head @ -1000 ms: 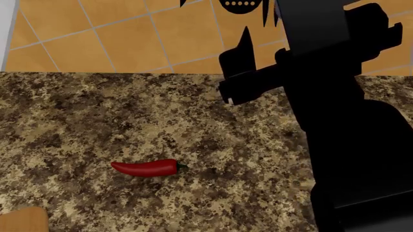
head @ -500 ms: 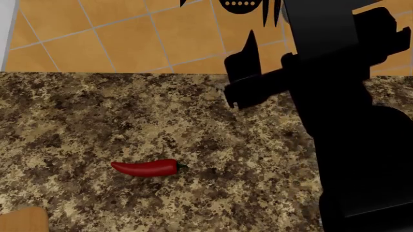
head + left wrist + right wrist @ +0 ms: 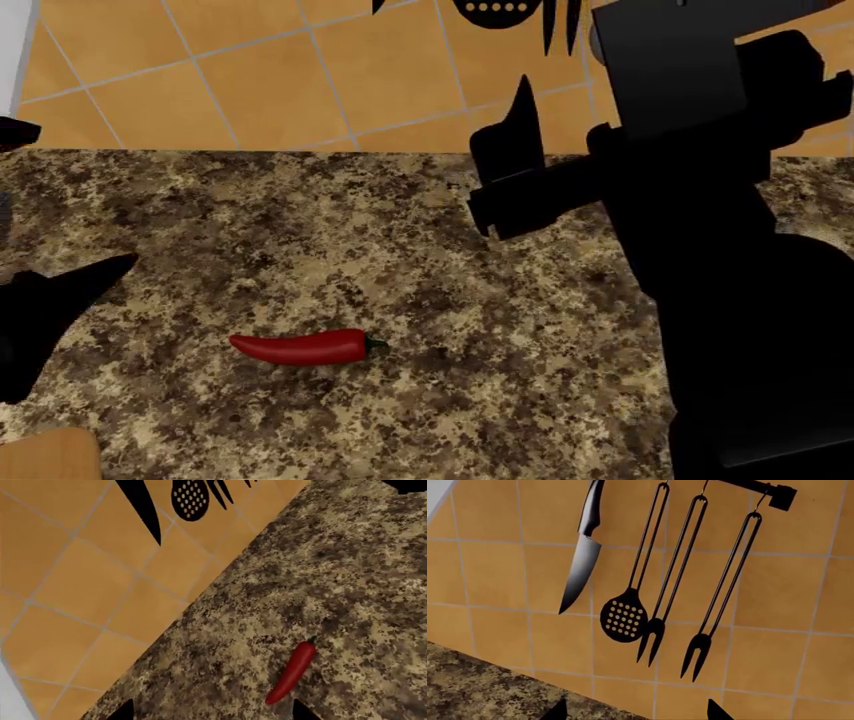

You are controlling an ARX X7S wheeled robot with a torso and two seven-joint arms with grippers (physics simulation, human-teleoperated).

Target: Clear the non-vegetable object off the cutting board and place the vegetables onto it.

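Note:
The red chili (image 3: 304, 347) with its green stem lies on the speckled counter, also in the left wrist view (image 3: 293, 672). Only a corner of the tan cutting board (image 3: 47, 455) shows at the bottom left. My left gripper (image 3: 78, 198) is open and empty at the left edge, above the counter and left of the chili; in its wrist view (image 3: 210, 715) the chili lies just ahead of one fingertip (image 3: 300, 711). My right gripper (image 3: 514, 150) is open and empty, raised facing the tiled wall (image 3: 636, 714). The radish, the beet and the non-vegetable object are out of view.
A knife (image 3: 584, 555), a slotted spoon (image 3: 624, 615) and two forks (image 3: 697, 650) hang from a rail on the orange tiled wall behind the counter. My right arm (image 3: 721, 280) fills the right side of the head view.
My left gripper has come into the head view from the left edge. My right gripper has shifted slightly down and to the right. The chili has not moved.

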